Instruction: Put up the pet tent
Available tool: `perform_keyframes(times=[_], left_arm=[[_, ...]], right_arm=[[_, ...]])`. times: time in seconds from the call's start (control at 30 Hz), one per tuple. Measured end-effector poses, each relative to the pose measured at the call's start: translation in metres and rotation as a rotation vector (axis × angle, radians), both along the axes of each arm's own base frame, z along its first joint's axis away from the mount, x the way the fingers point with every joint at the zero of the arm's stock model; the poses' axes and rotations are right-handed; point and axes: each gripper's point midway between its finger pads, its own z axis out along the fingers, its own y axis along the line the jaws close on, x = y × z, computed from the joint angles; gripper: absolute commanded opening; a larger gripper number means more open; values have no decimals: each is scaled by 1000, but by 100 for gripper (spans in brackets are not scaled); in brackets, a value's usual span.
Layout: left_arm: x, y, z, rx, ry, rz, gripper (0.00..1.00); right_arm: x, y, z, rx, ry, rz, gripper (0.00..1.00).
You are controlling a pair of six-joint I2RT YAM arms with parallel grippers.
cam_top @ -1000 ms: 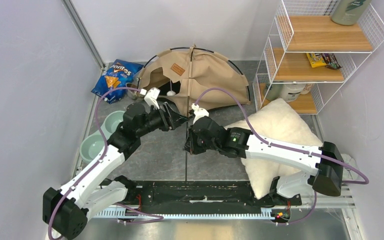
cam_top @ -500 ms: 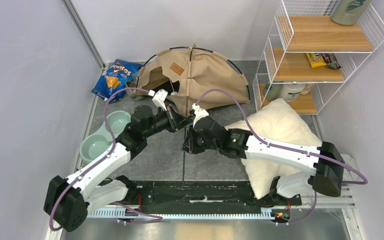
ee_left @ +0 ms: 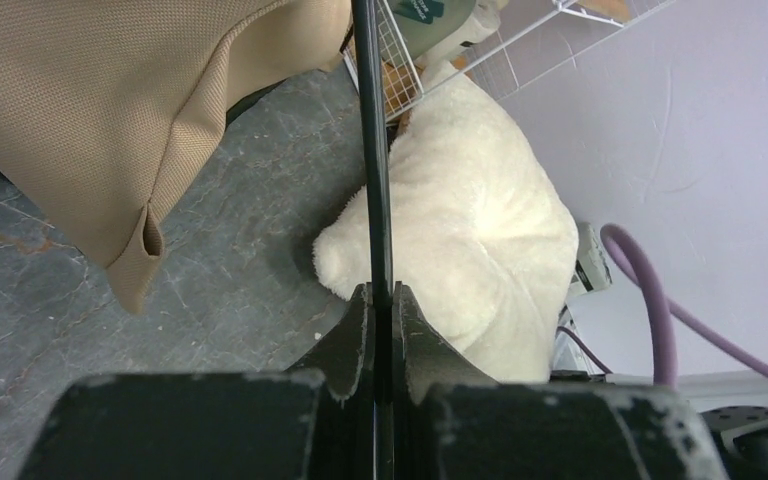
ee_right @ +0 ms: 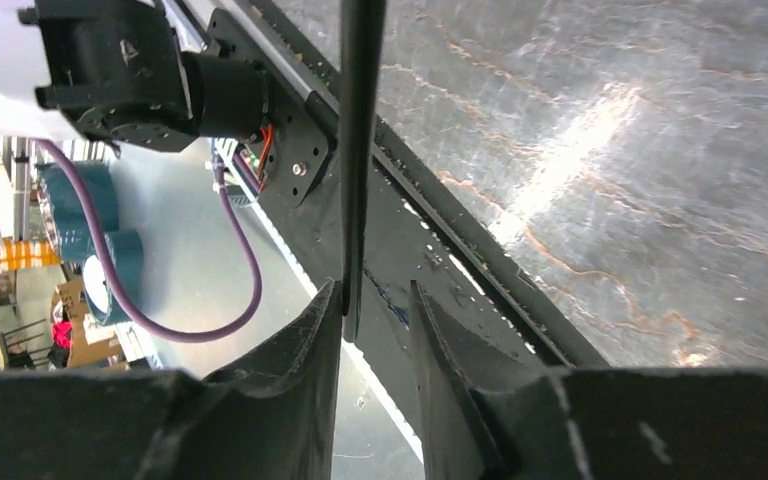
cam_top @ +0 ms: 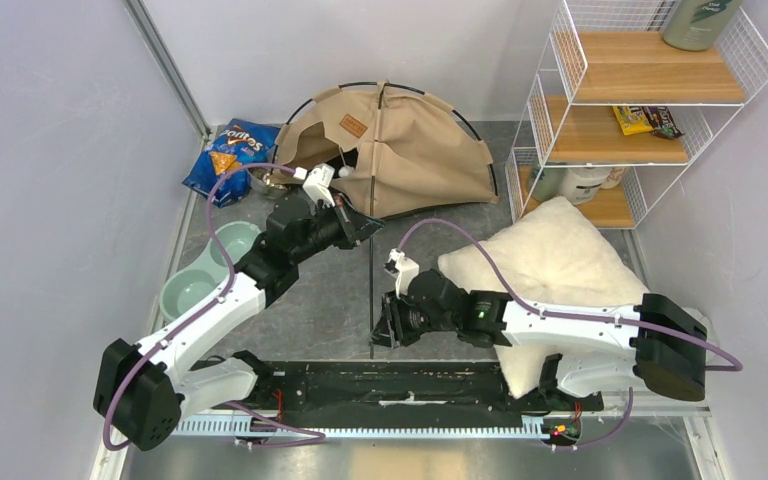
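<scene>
Above grey tabletop point(cam_top: 320, 300), left gripper point(ee_left: 380, 296) clamps the pole point(ee_left: 370, 150) of the pet tent point(cam_top: 420, 150) (right gripper point(ee_right: 375, 292) parted loosely around it).

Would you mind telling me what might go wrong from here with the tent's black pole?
Only the left gripper is clamped on the black pole; the right gripper stands open around its lower end, so that end may swing free or slip out. Pushing with the left arm alone may shove the pet tent sideways rather than tension it.
</scene>
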Motion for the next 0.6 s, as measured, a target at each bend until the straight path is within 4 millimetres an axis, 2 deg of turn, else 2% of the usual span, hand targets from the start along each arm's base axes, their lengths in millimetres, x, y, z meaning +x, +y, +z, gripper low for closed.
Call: perform_keyframes(times=[0.1,0.23,0.33,0.6], left_arm=[[3,1,0,3,-4,19,2],[4,2,0,4,-7,27,2],[4,2,-1,0,-12,26,2],[8,-1,-4,-12,-31,23,2]], right_arm=[[-10,6,-2,29,-18,27,30],[-12,17,8,73,-82,29,35],[-7,21,9,77,-131,5,37],[21,25,2,58,-217,-126,41]])
